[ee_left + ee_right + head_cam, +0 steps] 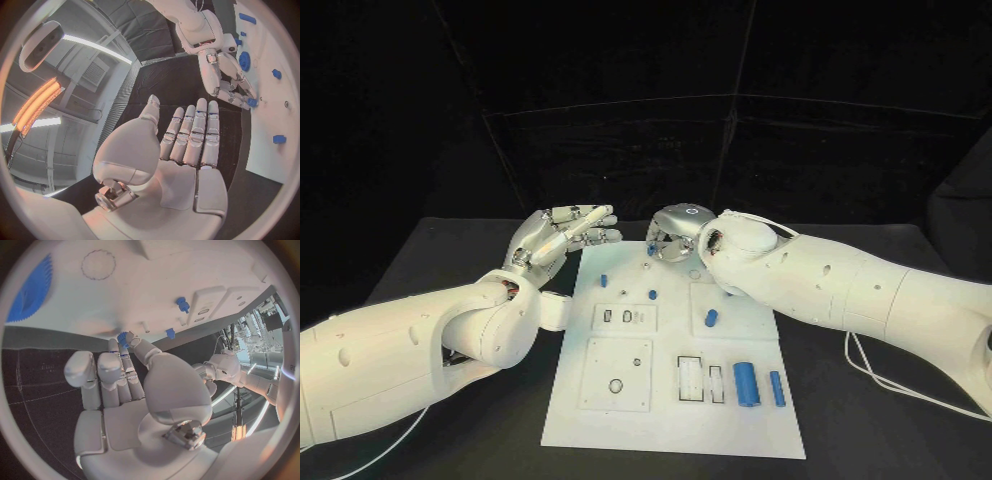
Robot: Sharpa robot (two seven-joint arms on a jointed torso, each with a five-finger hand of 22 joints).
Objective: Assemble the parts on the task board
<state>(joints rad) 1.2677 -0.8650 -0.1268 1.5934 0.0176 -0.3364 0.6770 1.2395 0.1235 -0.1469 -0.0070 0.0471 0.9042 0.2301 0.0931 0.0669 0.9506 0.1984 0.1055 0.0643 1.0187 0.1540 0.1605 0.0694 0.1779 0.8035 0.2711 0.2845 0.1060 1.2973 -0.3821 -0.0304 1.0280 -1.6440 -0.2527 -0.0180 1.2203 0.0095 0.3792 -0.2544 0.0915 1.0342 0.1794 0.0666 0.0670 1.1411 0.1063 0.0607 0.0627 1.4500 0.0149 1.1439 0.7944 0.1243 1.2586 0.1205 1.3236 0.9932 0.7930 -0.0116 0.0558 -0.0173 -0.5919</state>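
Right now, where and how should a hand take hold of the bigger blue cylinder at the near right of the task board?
Pinch the bigger blue cylinder across its middle, coming straight down from above. It lies flat on the task board with its long axis running away from the robot, so its curved sides are exposed. A slimmer blue cylinder lies close beside it, leaving little finger room on that side.

A matte black table (462, 250) lies under both hands, its bare surface reaching out past the left hand (564, 236) on its outer side and past the right hand (678, 236) likewise. Beyond the fingertips of both hands hangs a black cloth backdrop (661, 100) with faint seams. A thin white cable (878, 376) loops on the table well behind the right hand, beside its forearm. Another thin white cord (384, 441) lies far behind the left hand.
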